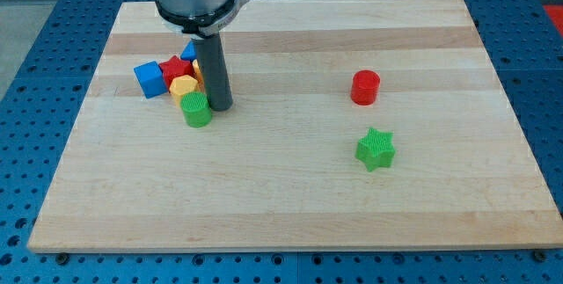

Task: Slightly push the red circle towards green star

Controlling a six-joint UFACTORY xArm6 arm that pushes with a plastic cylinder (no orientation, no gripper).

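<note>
The red circle stands on the wooden board at the view's right of centre. The green star lies just below it, a short gap apart. My tip is far to the view's left of both, touching or nearly touching the right side of a green cylinder. The dark rod rises from the tip to the arm's grey flange at the view's top.
A cluster sits at the view's left beside the rod: a blue cube, a red block, a yellow block and a blue block partly hidden behind the rod. The board's edge runs along the bottom.
</note>
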